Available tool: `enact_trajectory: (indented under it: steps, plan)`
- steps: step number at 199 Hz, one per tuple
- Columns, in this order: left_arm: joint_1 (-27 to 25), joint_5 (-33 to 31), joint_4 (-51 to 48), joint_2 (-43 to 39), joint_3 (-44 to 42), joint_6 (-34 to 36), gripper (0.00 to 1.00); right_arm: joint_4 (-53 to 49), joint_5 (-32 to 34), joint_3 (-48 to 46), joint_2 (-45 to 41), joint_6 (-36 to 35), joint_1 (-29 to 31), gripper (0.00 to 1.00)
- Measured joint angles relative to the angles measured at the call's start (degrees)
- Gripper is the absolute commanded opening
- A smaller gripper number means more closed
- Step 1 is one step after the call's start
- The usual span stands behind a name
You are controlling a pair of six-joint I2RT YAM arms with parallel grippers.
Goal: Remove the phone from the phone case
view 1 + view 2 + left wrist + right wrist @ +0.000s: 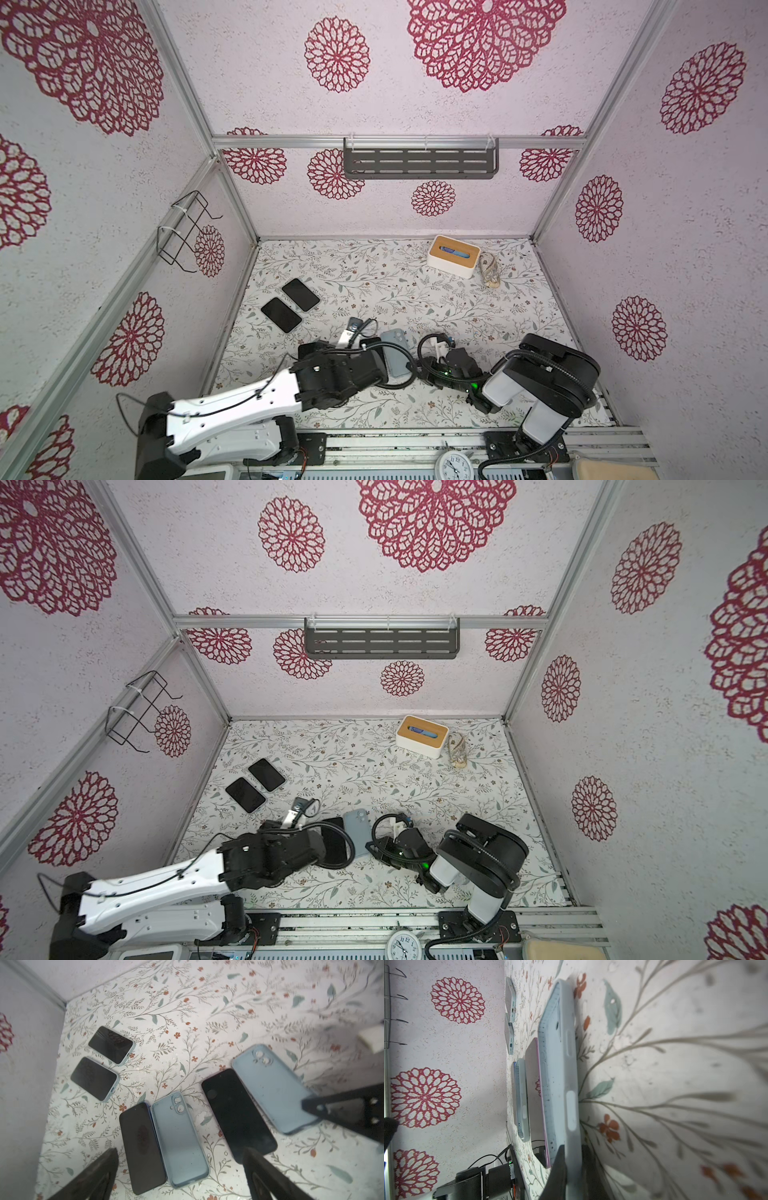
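A light blue phone case (272,1093) lies open side up on the floral table, tilted, near the front middle in both top views (395,349). My right gripper (572,1167) is shut on its near edge, one black finger on each side of the rim. A bare black phone (236,1113) lies flat right beside this case, outside it, and shows a pink edge in the right wrist view (534,1095). My left gripper (180,1153) hovers above the table, open wide, with nothing between its fingers.
A second bare phone (142,1147) and an empty blue case (179,1140) lie side by side below the left gripper. Two cased phones (300,294) (281,314) sit near the left wall. A tissue box (454,255) stands at the back right.
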Motion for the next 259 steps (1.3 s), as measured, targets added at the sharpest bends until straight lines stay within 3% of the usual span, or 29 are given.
enact_trajectory:
  steps: [38, 99, 137, 154, 170, 205, 234, 259]
  plan:
    - [6.0, 2.3, -0.2, -9.4, -0.8, -2.9, 0.97, 1.5, 4.1, 4.5, 4.2, 2.1, 5.5, 0.0]
    - [8.4, 3.2, -1.5, -4.2, -0.1, -4.2, 0.97, 2.0, 12.4, 6.8, 6.2, 6.6, 11.0, 0.0]
    - [13.2, 4.5, -1.3, -4.2, 0.5, -3.8, 0.97, 0.9, 15.9, 7.8, 6.2, 8.1, 13.9, 0.0]
    - [15.8, 5.6, -0.9, -4.2, 0.5, -3.2, 0.97, 0.6, 16.4, 8.2, 6.2, 8.5, 14.4, 0.13]
    - [18.3, 7.0, 0.0, -4.2, 0.5, -2.5, 0.97, 0.3, 16.3, 8.4, 6.2, 8.7, 14.5, 0.32]
    - [25.2, 10.2, 1.6, -3.7, 0.8, -0.3, 0.97, 0.9, 15.4, 8.1, 4.1, 8.3, 15.0, 0.65]
    - [32.5, 13.9, 3.8, -0.9, 2.3, 2.6, 0.97, -5.0, 15.4, 5.2, -3.3, 6.4, 15.0, 0.78]
    - [40.1, 17.3, 6.0, 2.6, 3.5, 5.3, 0.97, -17.7, 15.8, 4.3, -13.9, 1.7, 15.0, 0.87]
